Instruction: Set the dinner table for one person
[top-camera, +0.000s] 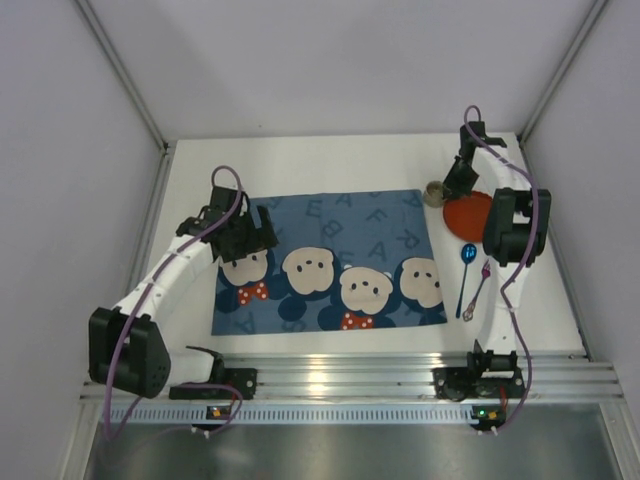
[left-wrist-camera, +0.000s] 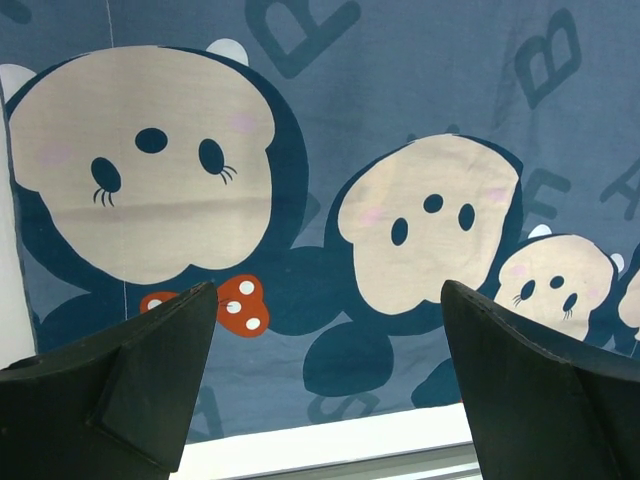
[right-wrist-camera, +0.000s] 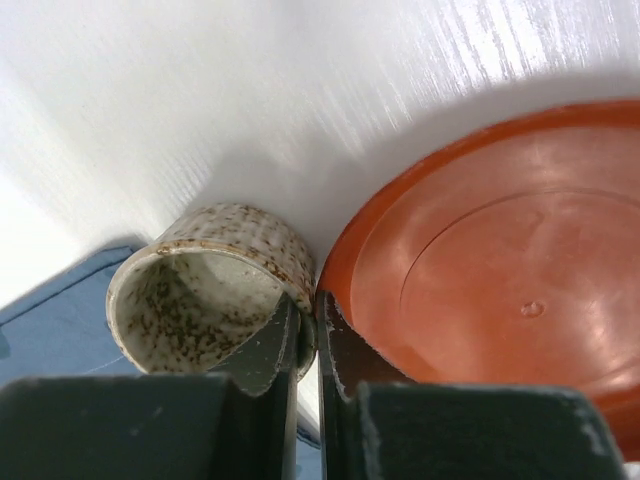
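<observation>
White enclosure walls surrounded the dinner table (top-camera: 330, 162), a plain matte top that filled most of the overhead view, with an aluminium rail (top-camera: 340, 372) along its lower edge.

- A blue placemat (top-camera: 330, 262) printed with cartoon mice and letters lay flat at the centre of the frame.
- Right of the mat's upper right corner stood a speckled ceramic cup (top-camera: 435, 192), upright, with an orange-red plate (top-camera: 466, 214) just beside it on the right. Whether the two touched, we could not tell.
- Below the plate, on bare table right of the mat, lay a blue spoon (top-camera: 464, 285) and a pinkish fork (top-camera: 479, 289), side by side and nearly parallel, heads toward the plate.

We noted the left gripper (top-camera: 250, 235) over the left part of the mat. In its wrist view the jaws stood wide apart with nothing between them and a mouse face below.

The right gripper (top-camera: 456, 184) was at the cup. Its wrist view showed one finger (right-wrist-camera: 262, 345) inside the cup and the other outside, on the plate side, clenched on the cup's wall.
</observation>
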